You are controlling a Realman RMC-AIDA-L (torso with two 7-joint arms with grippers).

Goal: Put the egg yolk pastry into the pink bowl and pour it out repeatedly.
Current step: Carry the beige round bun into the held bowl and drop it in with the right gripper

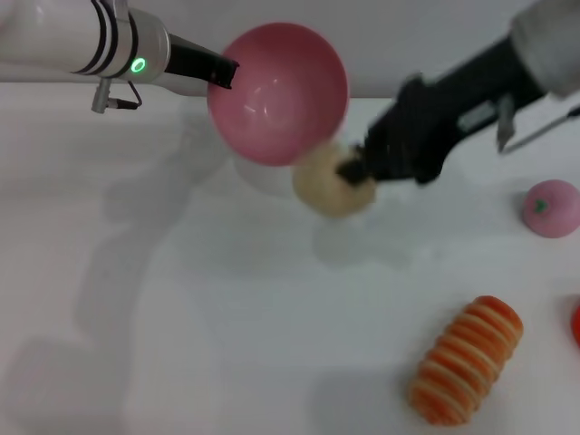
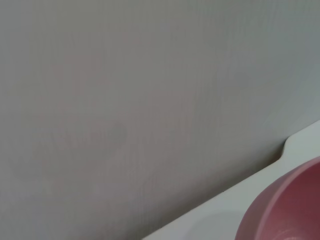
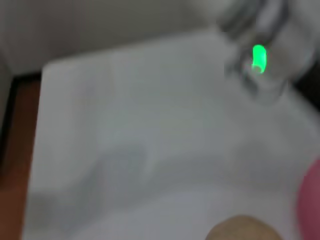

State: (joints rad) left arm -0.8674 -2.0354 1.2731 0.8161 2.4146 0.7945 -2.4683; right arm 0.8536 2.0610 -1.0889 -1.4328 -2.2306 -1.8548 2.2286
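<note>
Beside pink bowl (image 1: 277,93), dimpled beige egg yolk pastry (image 1: 328,187)

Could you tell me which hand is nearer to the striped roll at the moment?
The right. The right hand grips the pastry above the table, up and left of the striped roll in the head view. The left hand holds the bowl farther away.

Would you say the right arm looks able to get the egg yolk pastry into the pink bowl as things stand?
Probably yes. The right gripper is shut on the egg yolk pastry, just below the rim of the pink bowl, which the left gripper holds raised and tilted. Nothing lies between them.
</note>
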